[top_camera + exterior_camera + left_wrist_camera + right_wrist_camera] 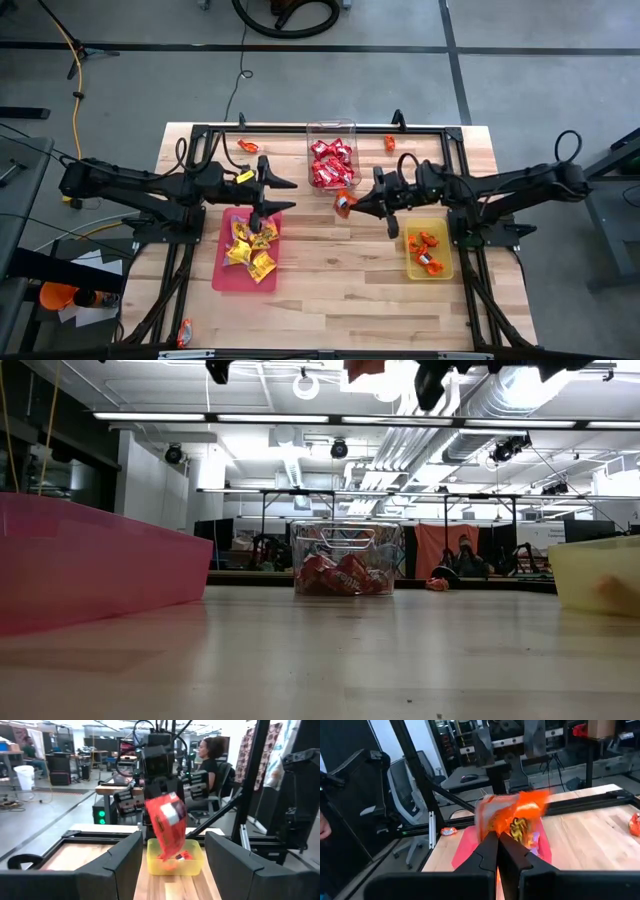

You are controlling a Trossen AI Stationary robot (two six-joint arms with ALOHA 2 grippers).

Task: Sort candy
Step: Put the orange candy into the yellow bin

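Observation:
My right gripper (356, 205) is shut on an orange candy packet (343, 203), held high over the table's middle, in front of the clear tub (333, 160) of red candy. The packet also shows in the right wrist view (512, 817) and the left wrist view (167, 827). My left gripper (283, 197) is open and empty, above the far edge of the pink tray (222, 272), which holds yellow candy (250, 250). The yellow tray (412, 268) holds orange candy (428, 250). My right gripper pinches the orange packet's near edge (496, 831) between its two fingertips. The fingers lie about level and point toward the table's left. The packet stands out beyond the fingertips, crumpled, lifted clear of the table.
Loose candy lies at the far left (248, 146), far right (390, 142) and near left corner (184, 333). Both arms' black frames (200, 215) stand on the table. A seated person (210, 757) is in the room beyond. Bare wood lies between the trays (340, 270).

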